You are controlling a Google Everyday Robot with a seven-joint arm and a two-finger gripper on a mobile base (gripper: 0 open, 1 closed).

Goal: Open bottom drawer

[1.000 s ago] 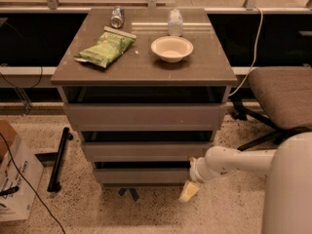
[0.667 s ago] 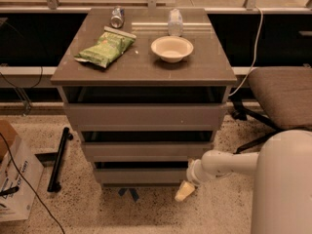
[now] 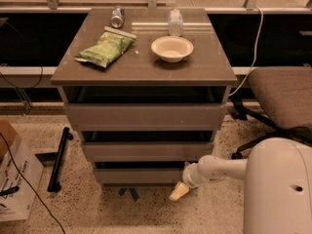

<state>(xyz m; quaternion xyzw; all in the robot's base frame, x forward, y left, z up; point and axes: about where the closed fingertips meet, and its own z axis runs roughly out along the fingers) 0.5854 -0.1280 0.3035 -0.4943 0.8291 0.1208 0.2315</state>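
Gripper (image 3: 179, 191) hangs low, just off the right corner of the bottom drawer (image 3: 139, 175), lowest in the cabinet (image 3: 146, 67), fingers wide open; risk: the handle-less front gives no purchase, so the tip may slip off or scrape the floor (image 3: 122, 213).

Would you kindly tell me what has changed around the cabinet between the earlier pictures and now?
The gripper has shifted a little leftward in the picture, low by the floor, toward the right end of the bottom drawer. The robot's white body fills more of the lower right corner. Nothing was taken hold of or let go. The bottom drawer, chip bag, bowl and can stayed put.
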